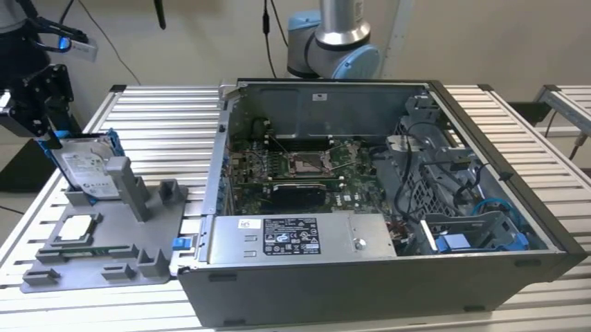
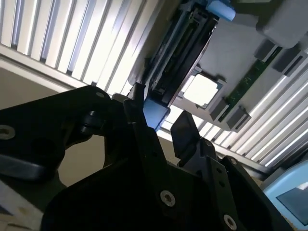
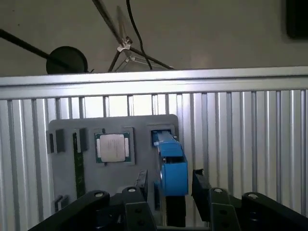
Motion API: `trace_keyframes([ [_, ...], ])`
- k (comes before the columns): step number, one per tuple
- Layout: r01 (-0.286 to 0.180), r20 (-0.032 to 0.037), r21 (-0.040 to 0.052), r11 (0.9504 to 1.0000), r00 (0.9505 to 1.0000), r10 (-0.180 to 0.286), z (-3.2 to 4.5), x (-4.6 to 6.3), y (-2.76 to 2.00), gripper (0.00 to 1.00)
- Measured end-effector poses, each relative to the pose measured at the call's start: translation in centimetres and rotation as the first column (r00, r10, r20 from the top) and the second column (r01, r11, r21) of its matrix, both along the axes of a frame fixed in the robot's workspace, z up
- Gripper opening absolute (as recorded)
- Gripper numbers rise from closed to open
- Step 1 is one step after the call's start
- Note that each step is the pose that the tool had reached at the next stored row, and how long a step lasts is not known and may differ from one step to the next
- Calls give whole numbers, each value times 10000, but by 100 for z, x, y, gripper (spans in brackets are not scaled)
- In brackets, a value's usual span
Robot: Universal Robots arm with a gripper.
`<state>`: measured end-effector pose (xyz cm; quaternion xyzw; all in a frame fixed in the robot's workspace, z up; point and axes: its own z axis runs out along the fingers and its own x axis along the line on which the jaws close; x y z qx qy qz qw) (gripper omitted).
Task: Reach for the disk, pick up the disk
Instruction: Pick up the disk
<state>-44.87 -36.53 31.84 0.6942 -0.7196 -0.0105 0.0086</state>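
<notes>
The disk (image 1: 85, 170) stands on edge in a slot of the grey fixture (image 1: 148, 228) at the exterior view's left, its silver face with a white label showing and blue frame along its edges. My gripper (image 1: 48, 135) hangs at the disk's upper left corner. In the first wrist view the disk's blue edge (image 3: 171, 163) runs between my two black fingers (image 3: 142, 183), with a small gap on each side. The second wrist view shows the same blue corner (image 2: 156, 114) between the fingertips (image 2: 184, 131). The gripper (image 3: 171, 182) is open and straddles the disk.
A small square silver processor chip (image 1: 79, 228) lies in the fixture beside the disk. An open computer case (image 1: 480, 270) with a silver power-supply box (image 1: 295, 238) stands on the slatted metal table (image 1: 157, 117) at the exterior view's right. The arm's base (image 1: 333, 48) stands behind it.
</notes>
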Motion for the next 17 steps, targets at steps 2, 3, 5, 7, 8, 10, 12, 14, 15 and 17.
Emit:
trace_keyframes([
  [2,-174,4,1,9998,9998,174,-37,-6,0,100],
  [3,-239,4,2,9997,9997,239,-54,-10,0,100],
  [5,-341,8,4,9994,9994,341,-92,-16,0,100],
  [7,-403,12,5,9992,9992,403,-128,-19,0,100],
  [8,-429,16,5,9991,9991,429,-146,-20,0,100],
  [10,-473,23,5,9989,9989,473,-183,-20,0,100],
  [12,-513,29,6,9987,9987,513,-219,-20,0,100],
  [14,-554,33,6,9985,9985,554,-256,-22,0,100],
  [15,-570,36,7,9984,9984,570,-272,-22,0,100],
  [17,-607,45,9,9982,9981,607,-310,-25,0,100],
])
